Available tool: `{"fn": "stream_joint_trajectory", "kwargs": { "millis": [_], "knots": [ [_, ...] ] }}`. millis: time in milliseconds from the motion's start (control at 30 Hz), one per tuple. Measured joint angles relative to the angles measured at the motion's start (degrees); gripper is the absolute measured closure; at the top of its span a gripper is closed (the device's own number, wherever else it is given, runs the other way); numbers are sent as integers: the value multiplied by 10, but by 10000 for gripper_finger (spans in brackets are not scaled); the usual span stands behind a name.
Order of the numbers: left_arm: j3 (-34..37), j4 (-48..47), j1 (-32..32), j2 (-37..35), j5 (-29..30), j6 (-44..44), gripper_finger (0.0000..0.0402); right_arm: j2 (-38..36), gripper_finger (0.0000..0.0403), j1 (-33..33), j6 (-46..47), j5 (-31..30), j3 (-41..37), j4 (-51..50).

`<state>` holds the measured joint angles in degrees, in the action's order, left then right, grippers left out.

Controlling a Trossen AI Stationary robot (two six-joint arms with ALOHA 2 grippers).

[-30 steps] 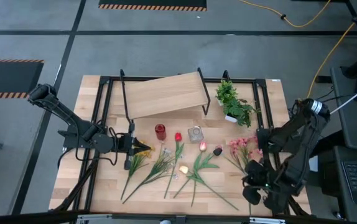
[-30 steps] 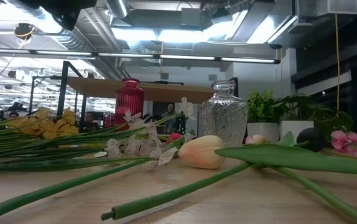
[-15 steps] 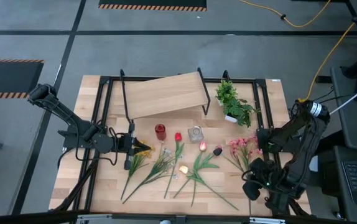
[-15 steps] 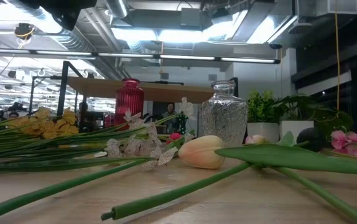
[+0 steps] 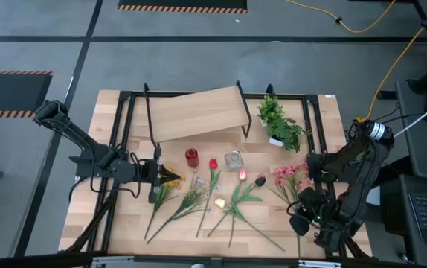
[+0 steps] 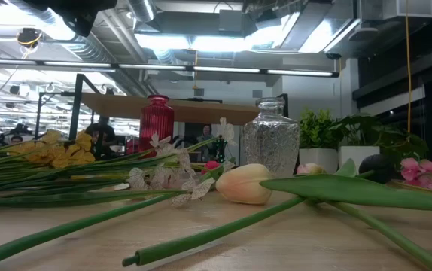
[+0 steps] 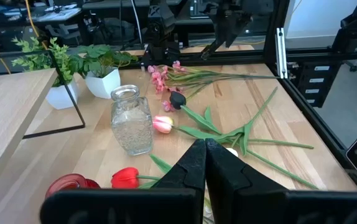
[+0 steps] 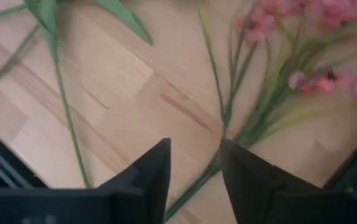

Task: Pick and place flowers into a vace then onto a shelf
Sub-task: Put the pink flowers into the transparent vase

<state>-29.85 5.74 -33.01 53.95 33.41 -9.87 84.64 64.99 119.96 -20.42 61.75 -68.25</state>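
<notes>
Several flowers (image 5: 198, 197) lie flat on the wooden table, with pink flowers (image 5: 291, 177) at the right. A red vase (image 5: 191, 157) and a clear glass vase (image 5: 233, 160) stand upright in front of the shelf (image 5: 195, 113). My right gripper (image 5: 297, 222) points steeply down over the pink flowers' stems (image 8: 228, 118), its fingers (image 8: 157, 171) open and apart from them. My left gripper (image 5: 163, 173) hangs shut beside the yellow blooms (image 5: 172, 181), touching nothing; its wrist view shows it (image 7: 204, 163) pointing across the table toward the glass vase (image 7: 132, 124).
A potted green plant (image 5: 280, 123) in a white pot stands at the far right by the shelf. A black metal frame (image 5: 117, 149) runs around the tabletop. Bare wood shows at the near left corner (image 5: 113, 223).
My right gripper has sunk a little toward the pink flowers' stems, shifted slightly toward the table's back, and rolled at the wrist.
</notes>
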Motion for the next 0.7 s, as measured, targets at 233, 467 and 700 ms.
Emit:
{"fn": "stream_joint_trajectory", "kwargs": {
  "millis": [233, 467, 700],
  "knots": [
    [0, 0, 0, 0, 0, 0, 398, 0, 220, 2, 28, 41, -16, 1],
    [0, 0, 0, 0, 0, 0, 398, 0, 218, 2, 28, 41, -25, 1],
    [0, 0, 0, 0, 0, 0, 398, 0, 218, 2, 25, 41, -25, 7]
  ]
}}
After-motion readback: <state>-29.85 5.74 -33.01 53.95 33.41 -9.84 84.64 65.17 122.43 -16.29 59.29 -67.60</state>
